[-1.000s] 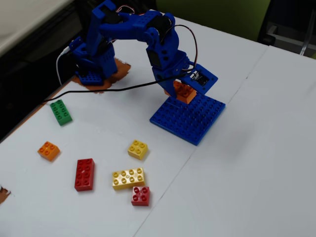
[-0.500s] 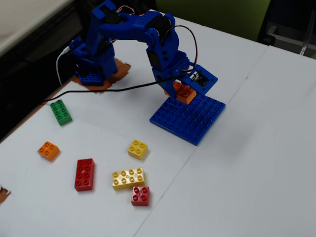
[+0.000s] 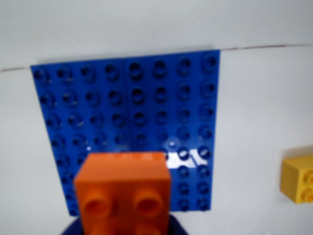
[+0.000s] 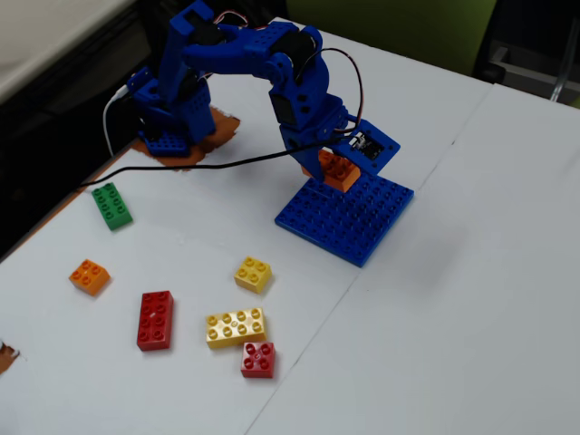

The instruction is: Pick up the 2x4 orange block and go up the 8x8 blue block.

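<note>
The 2x4 orange block [image 4: 339,169] is held in my blue gripper [image 4: 333,166], which is shut on it. In the fixed view it hangs at the far edge of the 8x8 blue block [image 4: 349,217], just above its studs. The wrist view shows the orange block [image 3: 123,193] filling the bottom centre, end on, with the blue baseplate [image 3: 122,98] spread out beyond it. My gripper's fingers are almost hidden under the block in that view; only dark blue corners show at the bottom edge.
Loose bricks lie on the white table at the front left: a green brick [image 4: 111,205], a small orange one [image 4: 90,275], a red 2x4 [image 4: 155,319], a yellow 2x4 [image 4: 235,327], a small yellow [image 4: 253,273] and a small red [image 4: 258,359]. A yellow brick [image 3: 299,178] shows at right.
</note>
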